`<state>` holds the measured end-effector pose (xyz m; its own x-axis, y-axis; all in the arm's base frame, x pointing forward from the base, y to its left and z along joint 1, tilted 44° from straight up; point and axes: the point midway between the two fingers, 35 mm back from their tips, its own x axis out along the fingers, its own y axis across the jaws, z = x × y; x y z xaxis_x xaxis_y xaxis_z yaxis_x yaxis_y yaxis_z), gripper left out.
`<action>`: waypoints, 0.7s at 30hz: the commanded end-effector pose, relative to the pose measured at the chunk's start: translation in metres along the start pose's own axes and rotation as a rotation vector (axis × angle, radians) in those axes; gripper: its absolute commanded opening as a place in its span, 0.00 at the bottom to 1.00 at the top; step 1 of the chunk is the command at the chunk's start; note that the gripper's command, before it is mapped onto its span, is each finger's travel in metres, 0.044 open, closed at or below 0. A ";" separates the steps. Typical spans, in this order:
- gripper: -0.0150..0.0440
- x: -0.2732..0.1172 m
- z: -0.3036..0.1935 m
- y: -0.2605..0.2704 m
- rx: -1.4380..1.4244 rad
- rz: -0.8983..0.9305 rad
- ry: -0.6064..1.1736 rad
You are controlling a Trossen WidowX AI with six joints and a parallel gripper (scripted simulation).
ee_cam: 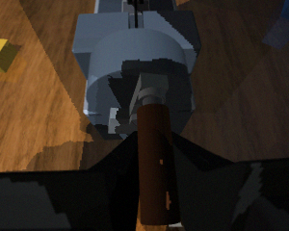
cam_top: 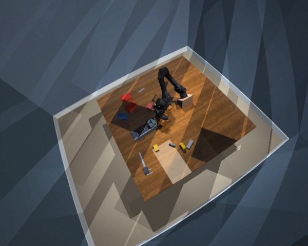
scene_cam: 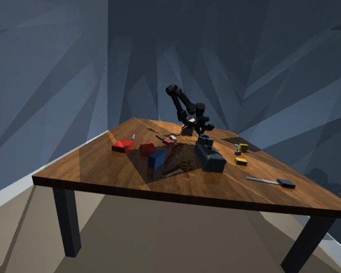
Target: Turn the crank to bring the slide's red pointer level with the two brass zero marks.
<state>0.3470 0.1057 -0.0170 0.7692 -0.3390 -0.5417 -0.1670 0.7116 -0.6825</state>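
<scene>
jaws [cam_top: 159, 122] [scene_cam: 200, 133] pinching the brown crank handle [ee_cam: 155, 168] | grey slide machine [cam_top: 144, 131] [scene_cam: 211, 157] [ee_cam: 135, 45] just ahead of them on the tabletop [cam_top: 223, 119] [scene_cam: 105, 176] [ee_cam: 241, 87] | pointer unreadable from here, so I'd crank slowly, tracing the handle's arc, easing off near the marks

My gripper [cam_top: 159, 115] [scene_cam: 200, 133] [ee_cam: 151, 137] lay at the near end of the machine [cam_top: 144, 130] [scene_cam: 210, 158] [ee_cam: 140, 58], the crank handle [ee_cam: 155, 164] between its fingers — the machine itself resting on the table [cam_top: 201, 116] [scene_cam: 105, 182]. In the exterior view, the upright block [scene_cam: 156, 159] stood left of the machine, with two further blocks behind it and to its left. Right of the machine lay a small block [cam_top: 156, 147] [scene_cam: 240, 161] — and before that, farther right, the caliper-like tool [cam_top: 145, 169] [scene_cam: 285, 183]. My base block [cam_top: 186, 101] [scene_cam: 187, 130] stood behind the machine.
</scene>
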 end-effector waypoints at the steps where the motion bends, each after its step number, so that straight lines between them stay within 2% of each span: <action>1: 0.25 0.000 0.000 -0.001 -0.003 -0.006 0.000; 18: 0.25 0.000 0.000 0.000 0.000 0.000 0.000; 21: 0.39 0.000 0.000 0.000 0.000 0.000 0.000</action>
<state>0.3470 0.1056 -0.0170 0.7692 -0.3391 -0.5415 -0.1668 0.7116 -0.6825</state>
